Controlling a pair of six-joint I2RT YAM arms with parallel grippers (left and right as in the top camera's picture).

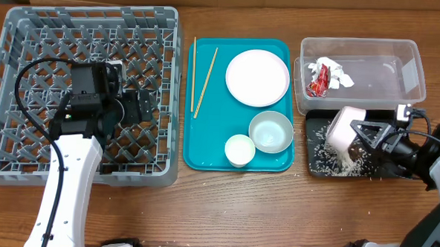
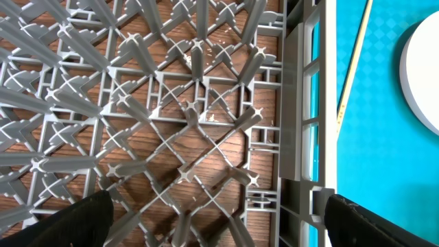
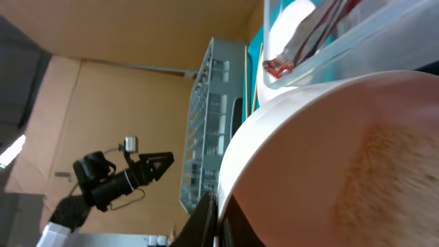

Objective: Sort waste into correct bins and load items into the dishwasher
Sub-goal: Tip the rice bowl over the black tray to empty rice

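Note:
My right gripper is shut on the rim of the pale pink bowl and holds it tipped on its side over the black tray. Loose rice lies in that tray. In the right wrist view the bowl fills the lower right of the frame, with the fingers pinching its rim. The red-and-white wrapper lies in the clear tub. My left gripper is open and empty over the grey dish rack, well above its lattice floor. A brown lump shows in the bowl.
The teal tray between rack and bins holds two chopsticks, the round plate, the blue-grey bowl and the white cup. The rack's right wall stands beside the tray's left edge.

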